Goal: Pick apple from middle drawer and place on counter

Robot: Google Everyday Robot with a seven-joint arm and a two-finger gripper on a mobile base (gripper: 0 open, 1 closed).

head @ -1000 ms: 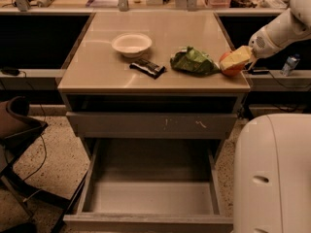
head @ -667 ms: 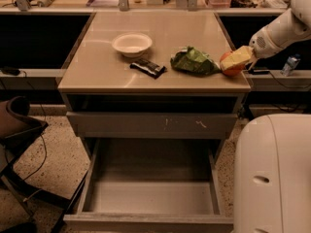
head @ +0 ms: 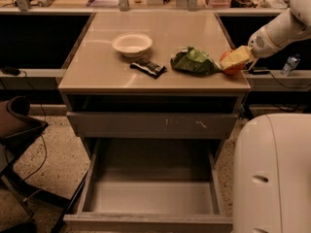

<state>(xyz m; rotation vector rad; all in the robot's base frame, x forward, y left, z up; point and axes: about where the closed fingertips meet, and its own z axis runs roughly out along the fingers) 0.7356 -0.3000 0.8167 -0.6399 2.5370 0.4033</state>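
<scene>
The apple rests on the counter at its right front corner, red-orange below a pale patch. My gripper reaches in from the right on a white arm and is opening at the apple, with a yellowish finger lying across its top. The middle drawer is pulled out below and its deep grey tray is empty.
A white bowl, a dark snack bar and a green foil bag lie on the counter, the bag touching the apple. A scratched drawer front is above the open tray. My white body is at lower right, a chair at left.
</scene>
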